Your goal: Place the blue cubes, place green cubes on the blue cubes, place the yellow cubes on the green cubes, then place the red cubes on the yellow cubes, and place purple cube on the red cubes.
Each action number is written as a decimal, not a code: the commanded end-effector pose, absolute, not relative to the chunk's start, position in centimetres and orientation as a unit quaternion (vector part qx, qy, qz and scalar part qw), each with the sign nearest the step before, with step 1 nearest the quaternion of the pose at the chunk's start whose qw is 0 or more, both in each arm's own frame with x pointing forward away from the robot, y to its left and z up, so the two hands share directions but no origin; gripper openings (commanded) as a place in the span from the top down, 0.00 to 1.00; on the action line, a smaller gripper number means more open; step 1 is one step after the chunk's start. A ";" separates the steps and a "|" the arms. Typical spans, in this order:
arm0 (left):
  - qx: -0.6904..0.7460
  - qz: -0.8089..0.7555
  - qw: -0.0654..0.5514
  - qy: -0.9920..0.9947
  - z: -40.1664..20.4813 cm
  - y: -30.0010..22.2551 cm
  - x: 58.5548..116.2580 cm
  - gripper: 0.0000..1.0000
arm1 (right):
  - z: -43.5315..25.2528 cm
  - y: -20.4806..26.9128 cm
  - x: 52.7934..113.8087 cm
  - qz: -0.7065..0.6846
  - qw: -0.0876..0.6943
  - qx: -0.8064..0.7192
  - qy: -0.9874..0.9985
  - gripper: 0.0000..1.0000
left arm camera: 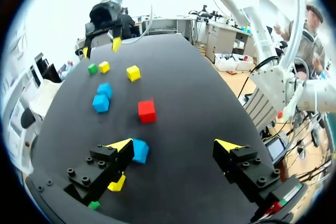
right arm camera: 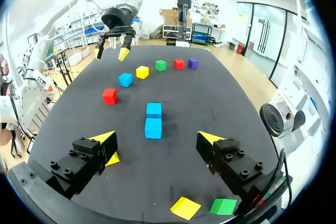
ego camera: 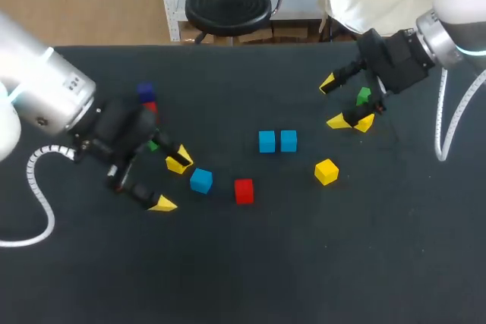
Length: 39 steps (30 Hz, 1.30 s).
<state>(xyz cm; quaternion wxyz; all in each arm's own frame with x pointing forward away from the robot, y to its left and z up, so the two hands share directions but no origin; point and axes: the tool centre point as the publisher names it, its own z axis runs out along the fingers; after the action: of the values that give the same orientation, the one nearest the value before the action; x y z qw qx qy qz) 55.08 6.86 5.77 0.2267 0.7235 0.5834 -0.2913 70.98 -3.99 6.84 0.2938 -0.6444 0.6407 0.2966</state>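
Half hidden behind the left pincer (ego camera: 171, 183) seen from above: 1 green cube (ego camera: 154, 145), 1 red cube (ego camera: 149, 106). Partly covered by the right pincer (ego camera: 332, 102): a 2nd green cube (ego camera: 364, 96), 1 yellow cube (ego camera: 367, 123).

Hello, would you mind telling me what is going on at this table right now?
It is a cube-stacking job, and nothing is stacked yet. The left gripper is open, a blue cube beside one fingertip, not gripped. Two more blue cubes sit side by side mid-table. The right gripper hangs open and empty near a green cube.
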 end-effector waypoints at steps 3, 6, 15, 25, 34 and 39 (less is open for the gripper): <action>0.743 -0.282 0.209 0.569 6.0 4.8 55.4 0.00 | 6.8 -4.0 71.0 0.296 0.294 -0.644 0.641 0.00; 0.749 -0.277 0.196 0.569 5.8 3.6 55.9 0.00 | 6.8 -4.0 71.0 0.296 0.294 -0.644 0.641 0.00; 0.735 -0.251 0.174 0.605 4.5 2.8 58.4 0.00 | 6.8 -4.0 71.0 0.296 0.294 -0.644 0.641 0.00; 0.721 -0.241 0.167 0.628 3.3 4.8 58.4 0.00 | 6.8 -4.0 71.0 0.296 0.294 -0.644 0.641 0.00; 0.710 -0.236 0.163 0.643 2.2 5.2 58.5 0.00 | 6.8 -4.0 71.0 0.296 0.294 -0.644 0.641 0.00; 0.709 -0.231 0.158 0.647 1.3 4.6 59.0 0.00 | 6.8 -4.0 71.0 0.296 0.294 -0.644 0.641 0.00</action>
<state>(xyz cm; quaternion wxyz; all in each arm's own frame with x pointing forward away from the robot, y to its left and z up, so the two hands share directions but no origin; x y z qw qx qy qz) 58.60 5.19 1.92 0.1628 0.7088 0.6455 -0.2332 70.98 -3.99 6.84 0.2938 -0.6444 0.6407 0.2966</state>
